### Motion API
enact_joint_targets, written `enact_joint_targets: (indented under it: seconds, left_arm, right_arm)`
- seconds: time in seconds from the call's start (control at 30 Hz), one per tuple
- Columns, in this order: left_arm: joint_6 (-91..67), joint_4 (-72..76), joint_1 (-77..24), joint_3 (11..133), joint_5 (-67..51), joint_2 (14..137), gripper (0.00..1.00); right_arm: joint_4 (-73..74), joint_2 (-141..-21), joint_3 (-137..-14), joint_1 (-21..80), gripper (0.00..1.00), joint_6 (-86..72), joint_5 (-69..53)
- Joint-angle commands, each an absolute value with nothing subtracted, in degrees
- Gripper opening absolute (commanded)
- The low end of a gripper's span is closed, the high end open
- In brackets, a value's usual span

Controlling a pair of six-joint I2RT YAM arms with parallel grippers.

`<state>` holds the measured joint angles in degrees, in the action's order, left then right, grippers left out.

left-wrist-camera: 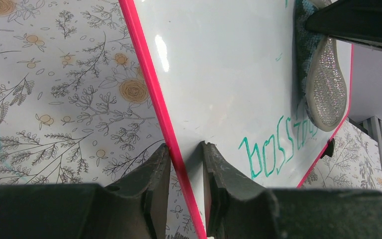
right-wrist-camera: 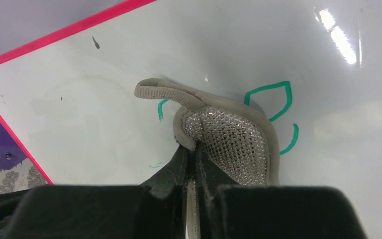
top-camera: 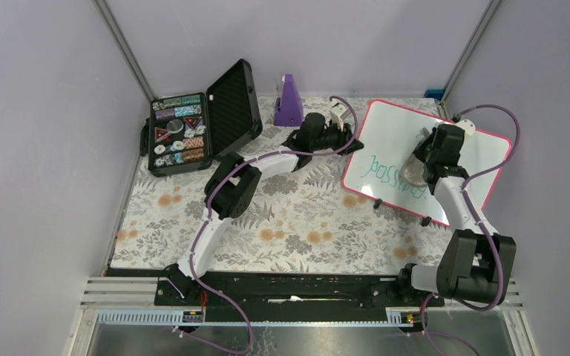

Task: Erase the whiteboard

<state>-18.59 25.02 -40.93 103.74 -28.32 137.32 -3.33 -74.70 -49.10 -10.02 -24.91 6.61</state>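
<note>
Barely begun, by every sign. Look for the whiteboard (top-camera: 386, 137) toward the far right corner of the desk (top-camera: 282, 222), propped up at a tilt and skewed to the desk's edges. Has its left rim clamped by the left pincer (left-wrist-camera: 184, 149), one finger on the desk side of the pink frame and one on the white face, closed down onto the frame with little or no gap. Holds in the right pincer (right-wrist-camera: 190, 149), all but shut, a grey sponge (right-wrist-camera: 229, 144), nipped by its edge with the flat of it laid against the board. Presses near the middle of the board, right at the end of the green word (left-wrist-camera: 273, 149) nearer the desk's right edge. Seems to have cleared little. Reads whole from its first letter onward in the left wrist view, with only the last letters running up to or under the sponge. Shows green strokes poking out around the sponge in the right wrist view. Hard to judge any loss of ink beneath the sponge itself. Left to do, on this reading: nearly everything. Calls for sweeping the sponge back along the whole word toward the desk's left edge, with a firm left hold against sliding, then checking for smears.
</note>
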Motion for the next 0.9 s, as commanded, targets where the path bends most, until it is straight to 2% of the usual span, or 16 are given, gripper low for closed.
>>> enact_joint_targets:
  seconds: [0.0,0.17,0.37,0.5,0.73,0.87]
  left_arm:
    - [-15.0,24.3,-40.8,103.1,-26.6,136.0,0.0]
    - [-15.0,24.1,-40.8,103.2,-26.6,136.1,0.0]
    - [-14.5,23.7,-40.9,103.2,-26.2,136.1,0.0]
    - [-14.4,23.7,-40.8,103.1,-26.1,136.0,0.0]
    - [-14.2,23.8,-40.9,102.7,-25.9,135.6,0.0]
    - [-13.9,23.7,-40.9,102.6,-25.8,135.5,0.0]
  right_arm:
    - [-3.4,-75.7,-49.2,-5.2,0.0,-22.9,10.0]
    - [-6.0,-81.2,-52.6,6.2,0.0,-23.8,8.9]
    - [-7.6,-85.0,-53.7,7.8,0.0,-24.2,6.3]
    - [-8.1,-81.8,-50.7,4.0,0.0,-23.3,8.0]
    - [-7.7,-74.6,-43.5,-12.2,0.0,-27.4,7.8]
    - [-5.8,-72.7,-42.5,-16.0,0.0,-27.6,10.3]
